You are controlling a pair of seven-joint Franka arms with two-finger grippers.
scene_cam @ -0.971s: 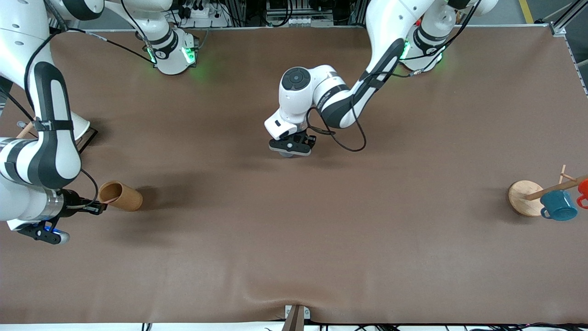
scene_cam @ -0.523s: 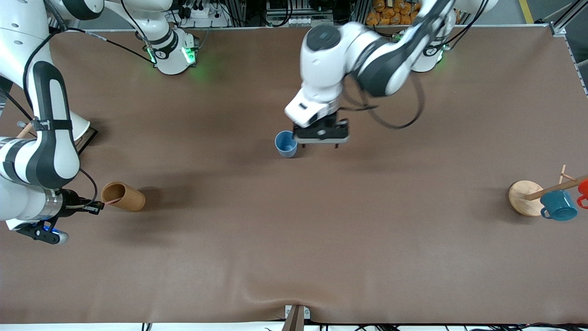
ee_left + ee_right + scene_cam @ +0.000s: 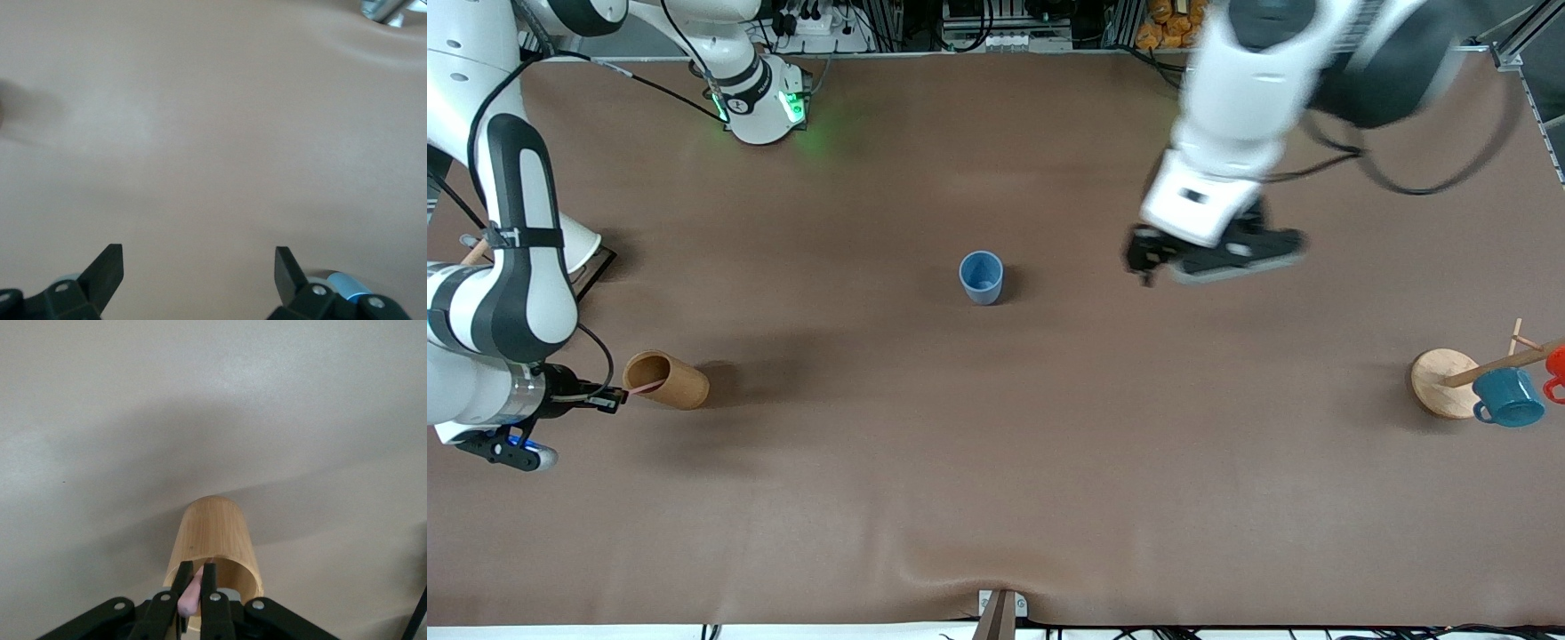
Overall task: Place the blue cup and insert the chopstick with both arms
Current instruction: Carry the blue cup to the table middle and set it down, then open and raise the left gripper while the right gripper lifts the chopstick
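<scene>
The blue cup (image 3: 981, 277) stands upright and alone in the middle of the table. My left gripper (image 3: 1209, 258) hangs over bare table toward the left arm's end, well away from the cup. In the left wrist view it (image 3: 199, 257) is open, with only tablecloth between the fingers. My right gripper (image 3: 609, 398) is at the right arm's end, shut on the pale-pink chopstick (image 3: 193, 593). The chopstick (image 3: 640, 388) reaches into the mouth of the brown tube (image 3: 665, 380). In the right wrist view the gripper (image 3: 197, 570) sits right at the tube's (image 3: 213, 533) rim.
A mug rack with a round wooden base (image 3: 1443, 382) stands at the left arm's end, holding a teal mug (image 3: 1509, 396) and a red mug (image 3: 1556, 364). A white cup (image 3: 583, 242) shows beside the right arm. A metal clamp (image 3: 1000, 609) sits at the front edge.
My left gripper opened off the blue cup, left it standing, and swung up and away toward the left arm's end. My right gripper closed on the chopstick at the tube.
</scene>
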